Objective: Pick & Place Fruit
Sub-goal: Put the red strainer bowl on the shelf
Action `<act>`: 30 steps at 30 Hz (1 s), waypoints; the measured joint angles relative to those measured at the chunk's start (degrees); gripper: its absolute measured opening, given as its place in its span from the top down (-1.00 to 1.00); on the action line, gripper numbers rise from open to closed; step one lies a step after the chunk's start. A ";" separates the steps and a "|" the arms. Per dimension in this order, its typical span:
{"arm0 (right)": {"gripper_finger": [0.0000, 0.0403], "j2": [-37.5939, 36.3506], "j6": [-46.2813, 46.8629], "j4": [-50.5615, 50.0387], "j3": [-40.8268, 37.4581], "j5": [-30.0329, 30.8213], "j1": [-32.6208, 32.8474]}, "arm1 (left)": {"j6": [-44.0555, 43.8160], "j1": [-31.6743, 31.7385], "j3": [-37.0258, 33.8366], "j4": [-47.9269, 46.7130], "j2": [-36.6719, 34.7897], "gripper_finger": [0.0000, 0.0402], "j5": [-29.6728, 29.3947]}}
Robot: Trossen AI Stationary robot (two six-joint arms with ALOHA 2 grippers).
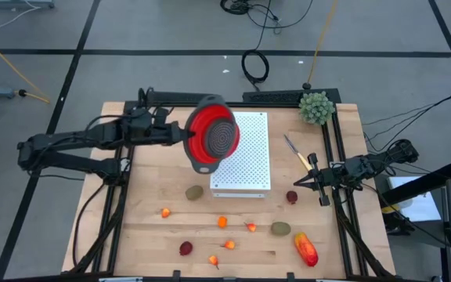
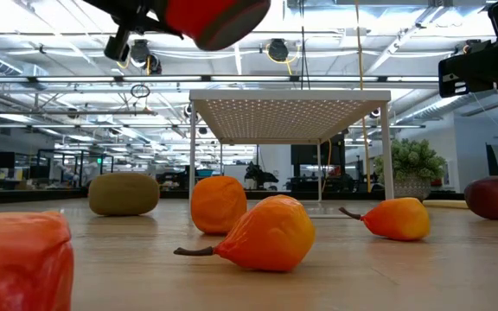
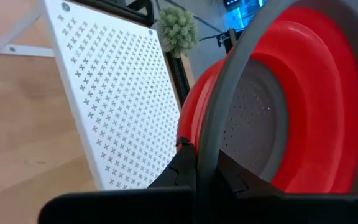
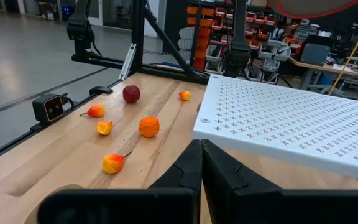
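Note:
A red colander (image 1: 212,139) with a grey rim hangs tilted above the table, over the left edge of the white perforated platform (image 1: 245,157). My left gripper (image 1: 185,135) is shut on it. In the low view the colander (image 2: 219,17) shows at the top. The fruit lie on the wood toward the near edge: a brown-green oval (image 1: 194,192), a dark-red ball (image 1: 291,197), a small orange piece (image 1: 222,222) and a red-orange oblong (image 1: 306,248) among them. My right gripper (image 1: 297,185) waits shut at the table's right, holding nothing. My left gripper pinches the colander's grey rim (image 3: 205,146) between its two fingers, one on each face of the rim. It comes nearly level from the table's left. The colander is lifted clear of the table and platform and stands tilted on edge.
A green spiky ball plant (image 1: 316,107) stands at the far right corner, and a yellow-handled knife (image 1: 297,154) lies right of the platform. More small fruit (image 1: 229,244) and a dark-red ball (image 1: 185,248) lie near the front edge. Black frame rails run along both sides.

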 joint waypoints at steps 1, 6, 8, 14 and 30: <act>1.00 0.02 -0.02 0.00 0.00 0.00 0.00 | -0.55 0.21 0.00 0.60 0.47 0.96 0.43; 1.00 0.00 0.00 0.00 0.00 0.02 0.00 | -0.93 1.70 1.67 0.88 2.87 0.98 2.38; 1.00 0.01 0.00 0.00 0.00 -0.01 0.00 | -0.06 1.95 3.89 0.25 4.59 0.97 2.38; 1.00 0.00 0.02 0.00 0.00 -0.04 -0.02 | 3.87 2.31 14.57 -8.92 11.03 0.97 2.61; 1.00 0.02 0.02 -0.03 0.00 -0.09 0.00 | 6.00 5.69 41.14 -28.54 31.07 0.97 6.60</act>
